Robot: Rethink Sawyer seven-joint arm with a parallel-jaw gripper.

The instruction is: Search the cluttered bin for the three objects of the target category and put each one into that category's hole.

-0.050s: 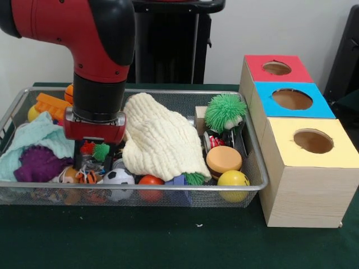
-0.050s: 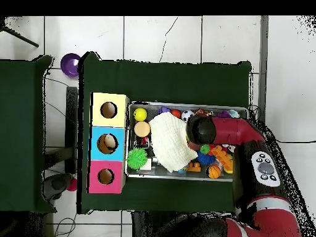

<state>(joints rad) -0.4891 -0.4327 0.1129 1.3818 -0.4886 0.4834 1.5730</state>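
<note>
Hiding toys, cream cloth (image 1: 162, 140), arm's jaws buried in bin (image 1: 255, 168)

Dark green tablecloth (image 1: 168, 241), purple bowl (image 2: 70, 63) on white tiled floor (image 2: 154, 37), cables beside it

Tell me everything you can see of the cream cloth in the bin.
The cream cloth is a soft, waffle-textured fabric, crumpled and draped in a mound across the middle of the mesh bin. It lies over other toys: a green spiky tuft and a blue piece poke out under its front edge. The arm comes down just beside it. In the overhead view it spans most of the bin's width.
</note>
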